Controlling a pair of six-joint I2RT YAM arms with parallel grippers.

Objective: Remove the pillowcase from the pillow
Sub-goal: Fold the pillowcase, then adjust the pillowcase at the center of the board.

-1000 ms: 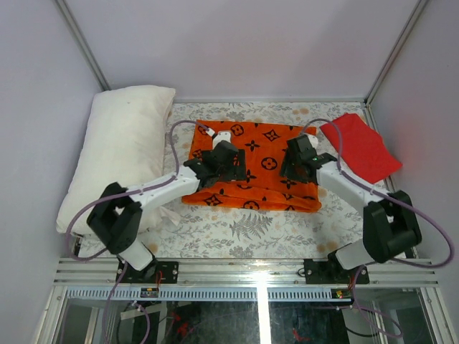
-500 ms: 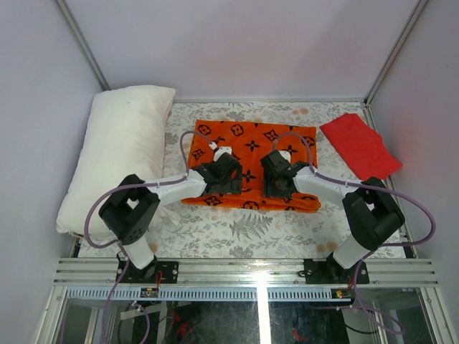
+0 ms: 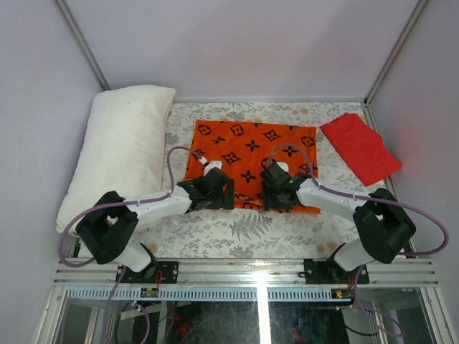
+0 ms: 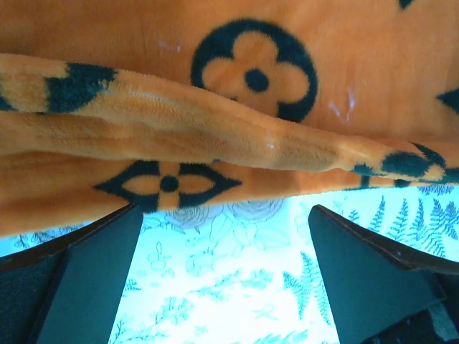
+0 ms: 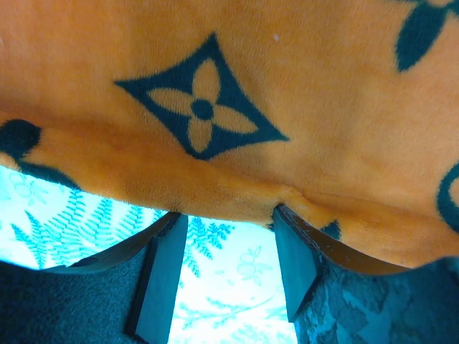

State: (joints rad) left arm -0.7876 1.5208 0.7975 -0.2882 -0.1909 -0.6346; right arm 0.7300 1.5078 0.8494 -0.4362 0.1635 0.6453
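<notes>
The orange pillowcase point(image 3: 251, 150) with black motifs lies flat on the floral table cover point(image 3: 244, 233). The bare white pillow point(image 3: 122, 150) lies along the left side, a little apart from it. My left gripper point(image 3: 217, 195) is open at the pillowcase's near edge. In the left wrist view its fingers point(image 4: 93, 279) stand wide apart over the table cover, with the folded orange hem point(image 4: 215, 136) just ahead. My right gripper point(image 3: 276, 192) is open at the same near edge. In the right wrist view its fingertips point(image 5: 287, 229) reach the orange hem point(image 5: 215, 186), and one touches it.
A plain red folded cloth point(image 3: 361, 147) lies at the back right. Grey walls with metal posts enclose the table on three sides. The metal rail point(image 3: 251, 276) with the arm bases runs along the near edge.
Both grippers have drawn back from over the pillowcase to its near edge and come closer together. More of the orange fabric shows.
</notes>
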